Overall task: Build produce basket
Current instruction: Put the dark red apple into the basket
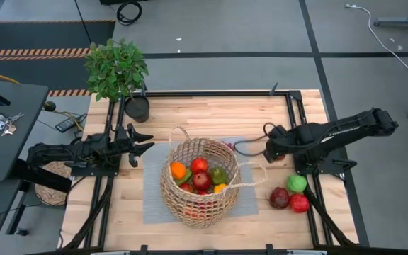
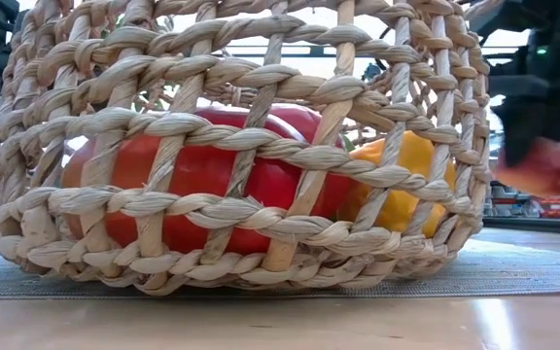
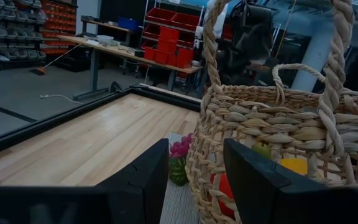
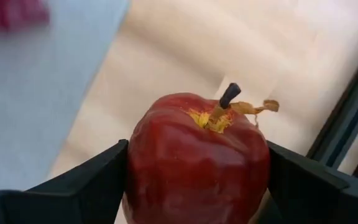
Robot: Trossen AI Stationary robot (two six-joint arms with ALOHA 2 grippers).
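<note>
The tan wicker basket point(image 1: 200, 184) stands on a grey mat point(image 1: 154, 195) at the table's middle, with orange, red, green and yellow produce point(image 1: 201, 177) inside. My right gripper point(image 1: 268, 150) hangs to the right of the basket, above the wood, shut on a red apple point(image 4: 197, 162), which shows blurred in the low view point(image 2: 542, 167). My left gripper point(image 1: 146, 140) waits level at the left of the basket, open with nothing between its fingers point(image 3: 148, 180). A green, a dark red and a red fruit point(image 1: 292, 195) rest on the table near the right edge. My right gripper pinches the red apple by its two opposite sides point(image 4: 135, 168) between its two fingers. The fingers come from above, slanting steeply down. The apple's stem end point(image 4: 219, 115) faces back toward the wrist. The apple is lifted clear of the table.
A potted leafy plant point(image 1: 119, 71) stands at the far left corner. A small pink and green thing point(image 3: 180, 152) lies on the mat at the basket's far side. The black table frame point(image 1: 292, 113) runs along the edges. Bare wood point(image 1: 211, 113) lies beyond the basket.
</note>
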